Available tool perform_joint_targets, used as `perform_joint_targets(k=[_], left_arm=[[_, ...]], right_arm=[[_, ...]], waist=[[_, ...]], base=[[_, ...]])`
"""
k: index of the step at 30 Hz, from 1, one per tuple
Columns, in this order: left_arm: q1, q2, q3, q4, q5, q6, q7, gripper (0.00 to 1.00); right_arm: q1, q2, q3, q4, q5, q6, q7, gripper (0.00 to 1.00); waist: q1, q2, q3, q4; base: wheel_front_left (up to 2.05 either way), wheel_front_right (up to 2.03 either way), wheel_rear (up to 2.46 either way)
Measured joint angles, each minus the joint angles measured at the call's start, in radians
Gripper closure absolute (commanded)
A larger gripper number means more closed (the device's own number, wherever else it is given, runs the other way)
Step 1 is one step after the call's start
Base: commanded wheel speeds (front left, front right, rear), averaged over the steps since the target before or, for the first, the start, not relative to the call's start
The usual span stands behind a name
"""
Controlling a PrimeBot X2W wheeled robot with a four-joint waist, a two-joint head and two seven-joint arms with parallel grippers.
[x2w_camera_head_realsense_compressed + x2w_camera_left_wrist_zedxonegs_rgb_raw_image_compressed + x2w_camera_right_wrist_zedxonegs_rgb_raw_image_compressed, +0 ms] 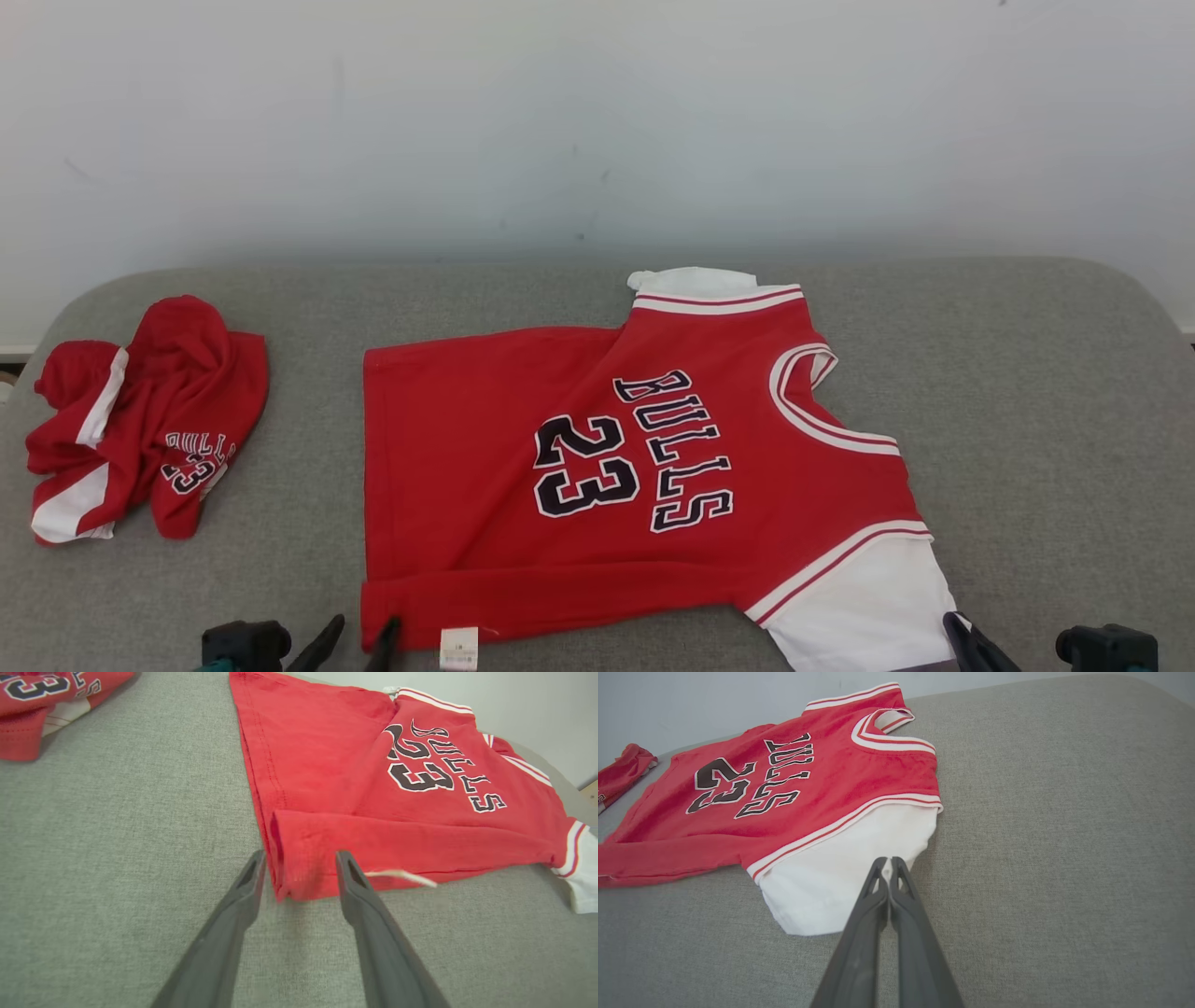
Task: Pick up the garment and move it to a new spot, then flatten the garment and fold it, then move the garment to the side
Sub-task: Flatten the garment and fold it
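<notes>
Pinching jersey sleeve (840,868), right tool (890,861), left tool (301,857) spread

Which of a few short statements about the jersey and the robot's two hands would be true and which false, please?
1. The left hand is open, its fingers either side of the jersey's folded red corner. True.
2. The right hand is open over bare cushion. False: it is shut, its tips pinching the white sleeve.
3. The jersey lies with BULLS 23 facing up. True.
4. The second red garment is neatly folded. False: it lies crumpled at the left of the grey surface.
</notes>
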Motion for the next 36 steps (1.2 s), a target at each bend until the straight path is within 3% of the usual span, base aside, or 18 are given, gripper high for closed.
perform_joint_targets(k=[7,20,22,23,24,25,36], left_arm=[[-0.018,0.007,0.015,-0.064,0.012,0.014,0.007,0.00],[-0.023,0.002,-0.005,-0.044,0.029,0.017,0.090,0.00],[-0.025,0.001,-0.006,-0.045,0.028,0.017,0.100,0.57],[-0.025,-0.002,-0.005,-0.048,0.027,0.017,0.105,0.62],[-0.025,-0.005,-0.006,-0.051,0.028,0.017,0.106,0.91],[-0.025,-0.006,-0.009,-0.054,0.028,0.018,0.106,1.00],[-0.034,0.018,-0.004,-0.108,0.064,0.025,0.098,1.00]], right_arm=[[0.004,-0.013,-0.014,-0.046,-0.003,-0.019,0.022,1.00],[-0.016,-0.024,-0.019,-0.081,-0.008,-0.036,0.061,1.00],[-0.016,-0.025,-0.021,-0.085,-0.008,-0.036,0.062,1.00],[-0.016,-0.025,-0.022,-0.087,-0.008,-0.036,0.065,1.00],[-0.016,-0.025,-0.024,-0.088,-0.008,-0.037,0.067,1.00],[-0.016,-0.025,-0.025,-0.090,-0.008,-0.037,0.069,1.00],[-0.012,-0.031,-0.046,-0.091,-0.007,-0.045,0.078,1.00]], waist=[[0.0000,0.0000,0.040,0.018],[0.0001,0.0001,0.079,0.029],[0.0001,0.0001,0.081,0.028],[0.0001,0.0000,0.081,0.028],[0.0001,0.0000,0.081,0.027],[0.0000,0.0001,0.082,0.027],[0.0000,0.0001,0.073,0.039]], base=[[0.00,0.00,0.00],[0.00,0.00,0.00],[0.00,0.00,0.00],[0.00,0.00,0.00],[0.00,0.00,0.00],[0.00,0.00,0.00],[0.00,0.00,0.00]])
